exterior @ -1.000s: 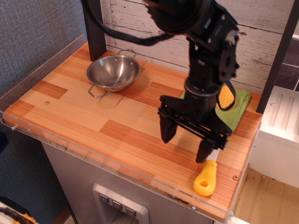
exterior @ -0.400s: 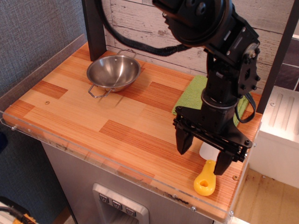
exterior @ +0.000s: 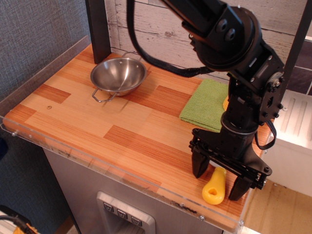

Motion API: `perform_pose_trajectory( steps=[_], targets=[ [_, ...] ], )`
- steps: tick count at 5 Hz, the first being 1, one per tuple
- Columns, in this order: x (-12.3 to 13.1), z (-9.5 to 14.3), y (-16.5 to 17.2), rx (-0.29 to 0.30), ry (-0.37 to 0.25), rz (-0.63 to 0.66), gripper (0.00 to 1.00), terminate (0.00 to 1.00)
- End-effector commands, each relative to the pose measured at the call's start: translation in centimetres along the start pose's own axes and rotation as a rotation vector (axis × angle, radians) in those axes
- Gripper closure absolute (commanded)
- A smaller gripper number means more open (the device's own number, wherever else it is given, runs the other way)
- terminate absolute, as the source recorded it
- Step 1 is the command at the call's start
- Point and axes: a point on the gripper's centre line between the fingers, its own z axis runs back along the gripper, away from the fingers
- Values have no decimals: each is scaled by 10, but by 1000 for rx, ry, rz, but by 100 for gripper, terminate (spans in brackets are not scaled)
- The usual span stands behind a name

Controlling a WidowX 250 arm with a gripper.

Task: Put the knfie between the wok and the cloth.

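The knife [exterior: 215, 186] lies at the table's front right corner, its yellow handle with a hole showing and its blade hidden under the arm. My gripper [exterior: 220, 180] is open, its two black fingers standing on either side of the handle, low over the table. The steel wok [exterior: 118, 75] sits at the back left. The green cloth [exterior: 206, 105] lies at the back right, partly hidden by my arm.
A clear plastic lip [exterior: 122, 178] runs along the table's front edge. A dark post [exterior: 99, 29] stands behind the wok. A bit of a yellow toy [exterior: 225, 103] shows on the cloth beside my arm. Bare wooden tabletop [exterior: 156, 97] lies between wok and cloth.
My gripper has moved right and toward the front edge and come down, from left of the knife to straddling its handle. More of the cloth now shows. The knife has not moved.
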Motion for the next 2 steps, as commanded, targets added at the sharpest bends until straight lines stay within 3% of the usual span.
perform_pose_trajectory(
  steps=[1, 2],
  targets=[
    [-1, -11, 0, 29, 4, -32, 100, 0],
    [-4, 0, 3, 30, -17, -31, 100, 0]
  ],
)
